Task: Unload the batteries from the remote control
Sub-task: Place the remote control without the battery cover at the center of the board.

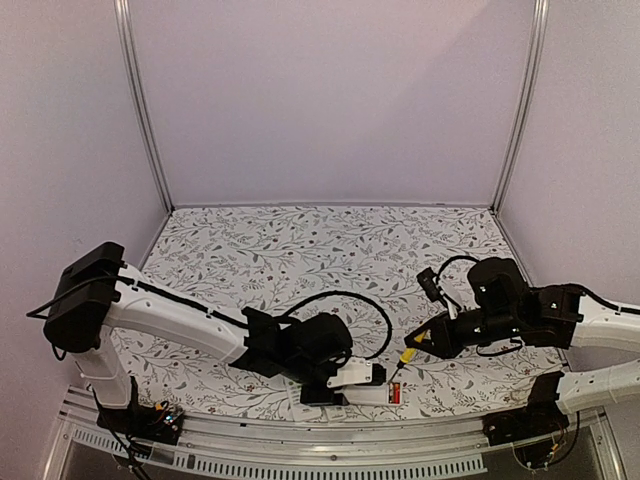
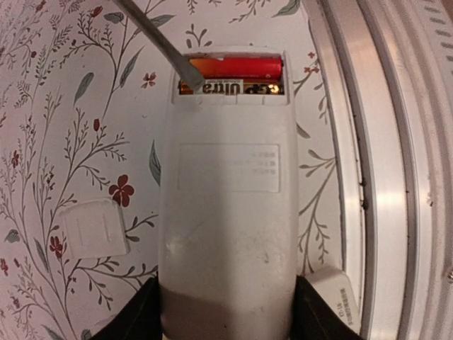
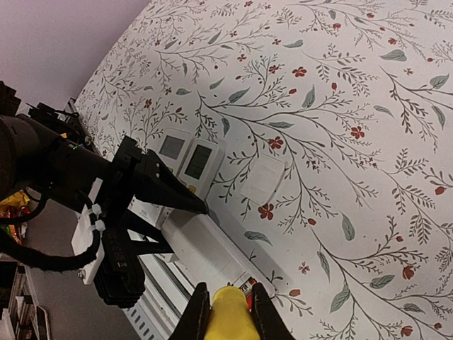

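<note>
Black fingers [image 2: 134,320] of the left end effector [image 2: 226,322] close on the near end of a white remote [image 2: 226,212], one finger on each long side, so this end effector is grasping the remote. The remote lies back-up on the flowered counter [image 2: 56,106], close to its near edge. Its battery compartment, at the far end from the fingers, stands open. Two batteries [image 2: 237,69] lie inside it side by side across the remote's width: a red-orange one against the far wall and one marked 'Ultra' just beside it, nearer the fingers.

The right end effector [image 3: 228,292] is clenched on the yellow handle of a screwdriver [image 3: 228,319], a finger on either side of the handle. In the left wrist view its grey shaft [image 2: 159,39] comes down at a slant from the upper left, and the tip sits in the left corner of the open compartment, at the ends of the batteries. Whether the tip touches a battery I cannot tell.

Farther out, a small square white cover [image 2: 92,228] lies flat on the counter to the left of the remote, apart from it. In the right wrist view, two more remotes with small screens [image 3: 173,149] [image 3: 202,163] lie side by side on the counter near the left end effector. A metal rail [image 2: 382,177] runs along the counter's near edge, just beside the held remote.
</note>
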Controlling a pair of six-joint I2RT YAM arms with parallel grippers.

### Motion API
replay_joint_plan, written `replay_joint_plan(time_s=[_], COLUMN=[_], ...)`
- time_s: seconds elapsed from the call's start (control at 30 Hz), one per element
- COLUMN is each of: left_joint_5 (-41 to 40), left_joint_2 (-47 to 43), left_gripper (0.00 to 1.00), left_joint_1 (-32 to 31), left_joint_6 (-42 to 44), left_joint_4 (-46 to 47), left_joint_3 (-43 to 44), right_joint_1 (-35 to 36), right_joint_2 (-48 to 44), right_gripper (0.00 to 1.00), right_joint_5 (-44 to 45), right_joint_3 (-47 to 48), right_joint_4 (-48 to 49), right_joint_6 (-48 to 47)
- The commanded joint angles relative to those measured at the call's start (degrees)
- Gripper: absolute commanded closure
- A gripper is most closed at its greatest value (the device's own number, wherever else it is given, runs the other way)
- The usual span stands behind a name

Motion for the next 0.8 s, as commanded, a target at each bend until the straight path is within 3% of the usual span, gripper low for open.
replay_joint_plan(time_s=[0.0, 0.77], left_joint_5=[-1.61, -1.63], left_joint_2=[1.73, 1.75], left_gripper=[0.79, 0.8], left_joint_1=[-0.52, -1.65], left_joint_6=[1.37, 1.64], left_joint_4=[-1.2, -1.18], left_joint_3=[-0.26, -0.35], right_joint_1=[0.45, 0.87], right_joint_2=[0.37, 2.36], right_gripper=[1.0, 1.0], right_joint_5=[2.36, 3.82], right_joint_3=[1.28, 2.09], right_joint_4=[-1.61, -1.47], right_joint_6=[-3.16, -5.34])
